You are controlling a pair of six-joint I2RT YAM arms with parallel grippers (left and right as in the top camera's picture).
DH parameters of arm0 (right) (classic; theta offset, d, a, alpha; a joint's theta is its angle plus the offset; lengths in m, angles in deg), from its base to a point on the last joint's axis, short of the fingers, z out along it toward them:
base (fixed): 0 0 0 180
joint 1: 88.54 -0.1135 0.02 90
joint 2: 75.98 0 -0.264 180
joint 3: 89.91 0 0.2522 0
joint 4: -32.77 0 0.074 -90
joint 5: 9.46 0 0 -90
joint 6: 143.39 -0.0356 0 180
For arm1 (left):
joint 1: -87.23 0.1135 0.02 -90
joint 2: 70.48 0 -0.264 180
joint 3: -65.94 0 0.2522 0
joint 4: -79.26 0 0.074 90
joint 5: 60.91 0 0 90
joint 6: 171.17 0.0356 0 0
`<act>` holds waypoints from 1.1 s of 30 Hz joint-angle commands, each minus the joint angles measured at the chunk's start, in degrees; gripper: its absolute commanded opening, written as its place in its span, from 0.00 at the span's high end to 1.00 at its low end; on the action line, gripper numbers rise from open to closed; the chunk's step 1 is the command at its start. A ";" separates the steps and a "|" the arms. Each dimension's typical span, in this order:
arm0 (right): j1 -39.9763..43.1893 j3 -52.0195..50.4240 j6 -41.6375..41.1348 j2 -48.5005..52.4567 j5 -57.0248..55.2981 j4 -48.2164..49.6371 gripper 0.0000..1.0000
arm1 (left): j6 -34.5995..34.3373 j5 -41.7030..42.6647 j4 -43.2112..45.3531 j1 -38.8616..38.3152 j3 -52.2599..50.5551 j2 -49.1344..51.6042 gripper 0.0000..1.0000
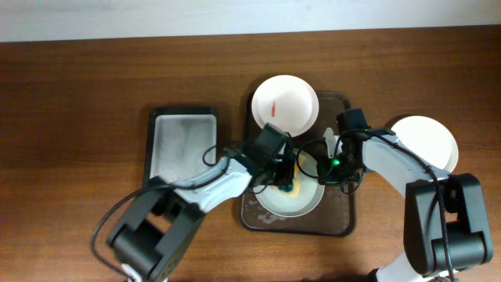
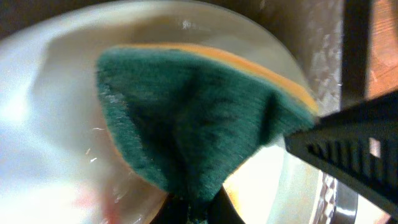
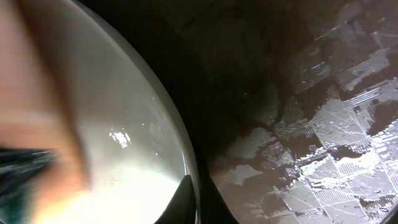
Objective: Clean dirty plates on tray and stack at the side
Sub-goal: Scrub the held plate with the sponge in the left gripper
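Note:
On the dark brown tray (image 1: pixel 338 218) lie two dirty plates. The far plate (image 1: pixel 284 103) has a red smear. The near plate (image 1: pixel 304 205) is wet. My left gripper (image 1: pixel 283 182) is shut on a green and yellow sponge (image 2: pixel 193 112) and presses it onto this plate (image 2: pixel 50 106); its jaws (image 2: pixel 196 208) pinch the sponge's lower end. My right gripper (image 1: pixel 325 166) is shut on the near plate's right rim, which runs between its fingers (image 3: pixel 196 200) in the right wrist view, with the plate (image 3: pixel 118 124) to their left. A third white plate (image 1: pixel 427 141) lies on the table right of the tray.
A smaller grey metal tray with a black rim (image 1: pixel 182 145) lies left of the brown tray. The brown tray's floor (image 3: pixel 323 124) is wet with soapy film. The right gripper's finger (image 2: pixel 348 146) shows close beside the sponge in the left wrist view.

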 commanded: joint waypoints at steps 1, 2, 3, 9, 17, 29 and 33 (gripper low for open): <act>-0.22 -0.70 -0.17 1.55 -0.96 -0.26 0.96 | -5.55 2.80 0.52 -0.55 0.55 7.08 1.00; -0.22 -0.70 -0.17 1.55 -0.96 -0.26 0.96 | -5.09 2.32 -1.44 -0.37 0.55 7.98 1.00; -0.22 -0.70 -0.17 1.55 -0.96 -0.26 0.96 | -4.48 -0.98 -5.75 0.20 0.59 7.93 1.00; -0.22 -0.70 -0.17 1.55 -0.98 -0.46 0.96 | -4.46 -31.91 -35.93 3.43 10.80 7.41 1.00; -0.22 -0.70 -0.15 1.55 -1.81 -0.74 0.96 | -4.42 -16.61 -27.71 3.06 12.57 7.76 1.00; -0.28 -0.70 0.09 1.53 -1.81 -0.24 0.96 | -4.20 2.14 -9.38 -6.45 11.96 9.77 1.00; -0.28 -0.70 0.09 1.53 -1.79 -0.46 0.96 | 0.20 -10.05 -16.55 -2.36 11.98 10.32 1.00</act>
